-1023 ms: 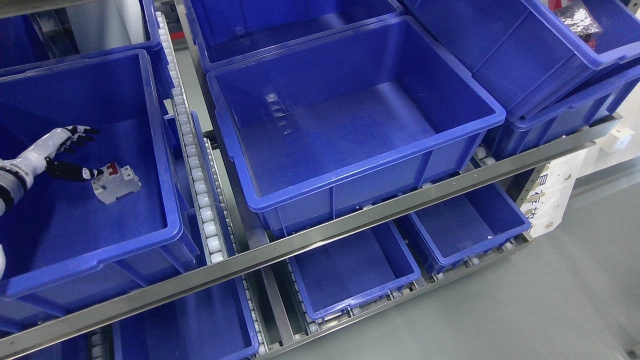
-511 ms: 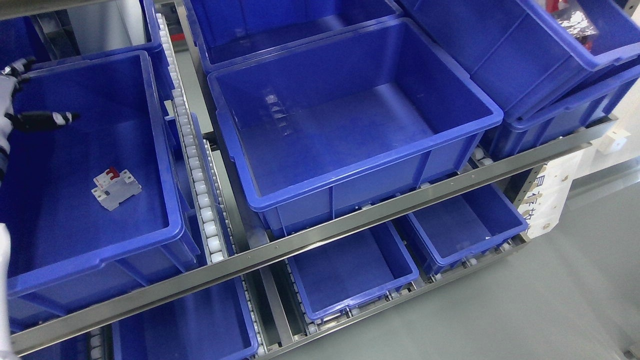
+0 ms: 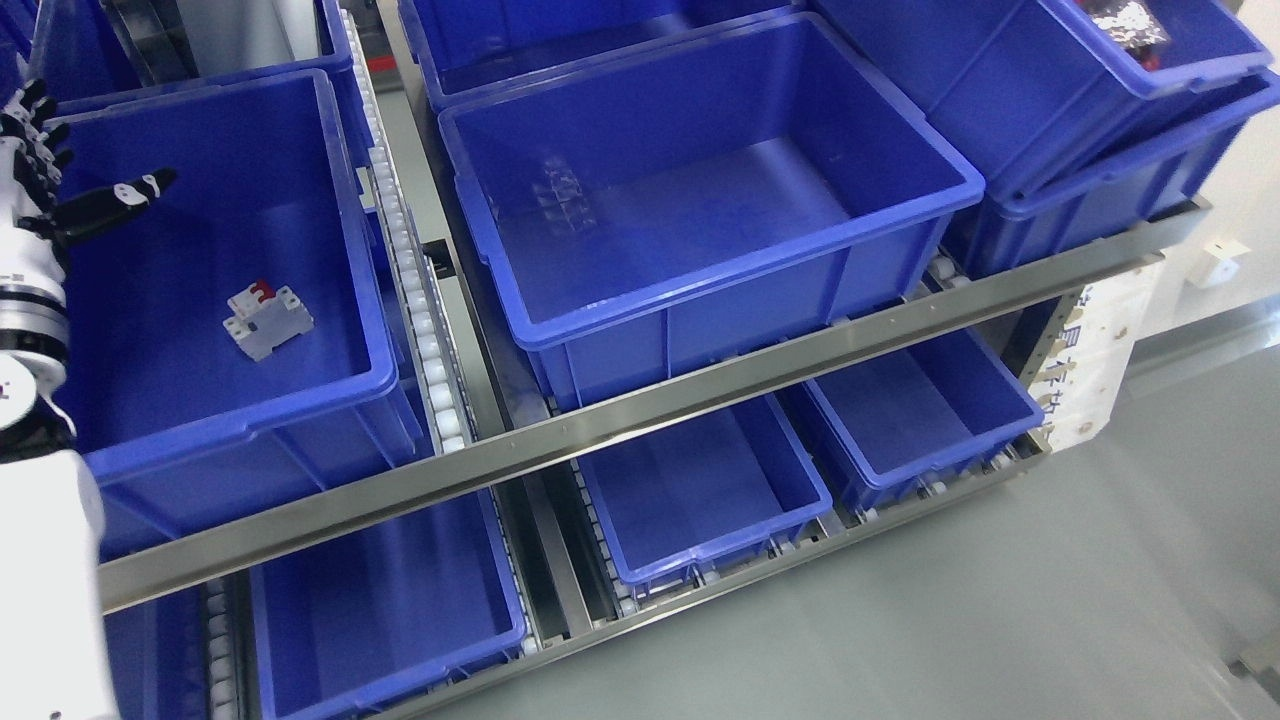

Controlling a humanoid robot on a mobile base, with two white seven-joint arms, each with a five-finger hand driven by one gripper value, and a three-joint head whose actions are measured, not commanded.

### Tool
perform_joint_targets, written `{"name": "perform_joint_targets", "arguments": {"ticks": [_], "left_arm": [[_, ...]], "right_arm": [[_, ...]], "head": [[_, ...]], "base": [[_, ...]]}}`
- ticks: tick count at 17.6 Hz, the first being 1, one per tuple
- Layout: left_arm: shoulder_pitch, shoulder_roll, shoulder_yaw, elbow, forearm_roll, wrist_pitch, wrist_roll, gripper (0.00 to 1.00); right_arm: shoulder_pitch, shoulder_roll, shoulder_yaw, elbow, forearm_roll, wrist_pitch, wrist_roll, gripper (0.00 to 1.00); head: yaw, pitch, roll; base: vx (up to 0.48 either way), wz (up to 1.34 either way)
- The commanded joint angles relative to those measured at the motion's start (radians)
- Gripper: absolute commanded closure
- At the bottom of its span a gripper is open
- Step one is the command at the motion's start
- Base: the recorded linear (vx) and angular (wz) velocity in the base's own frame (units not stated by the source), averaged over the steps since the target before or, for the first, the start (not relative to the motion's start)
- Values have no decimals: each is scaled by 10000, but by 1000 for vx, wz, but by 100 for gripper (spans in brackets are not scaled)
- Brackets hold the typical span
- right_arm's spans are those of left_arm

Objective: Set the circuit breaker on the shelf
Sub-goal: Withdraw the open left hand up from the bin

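Grey floor (image 3: pixel 1000 620) lies below a steel-railed roller shelf (image 3: pixel 620 420) stocked with blue bins on two levels. Left robot hand (image 3: pixel 55 190) stands at the 9 o'clock edge of the view, over the far left corner of the left bin (image 3: pixel 330 400), fingers spread and released, holding nothing. Circuit breaker (image 3: pixel 266 320), white with a red switch, lies on that bin's floor at about 4 o'clock from the robot hand, well apart from it and untouched. Large centre bin (image 3: pixel 740 270) sits at 3 o'clock of the left bin. Stacked bins (image 3: pixel 1100 160) occupy the 1 o'clock corner. Lower-level bins show beneath the rail.
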Motion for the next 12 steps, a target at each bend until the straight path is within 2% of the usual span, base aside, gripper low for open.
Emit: {"name": "perform_joint_targets", "arguments": {"ticks": [1, 6, 12], "left_arm": [[2023, -1509, 498, -4419, 577, 183, -146, 1], [2025, -1663, 528, -4451, 561, 244, -54, 1], [2056, -1709, 574, -4481, 577, 244, -100, 1]], "right_arm": [[0, -175, 199, 0, 0, 552, 6, 0], [0, -175, 199, 0, 0, 552, 6, 0], [0, -175, 199, 0, 0, 552, 6, 0]], "head": [[0, 0, 0], [0, 0, 0], [0, 0, 0]], "base": [[-220, -103], [-222, -122], [-112, 20]]}}
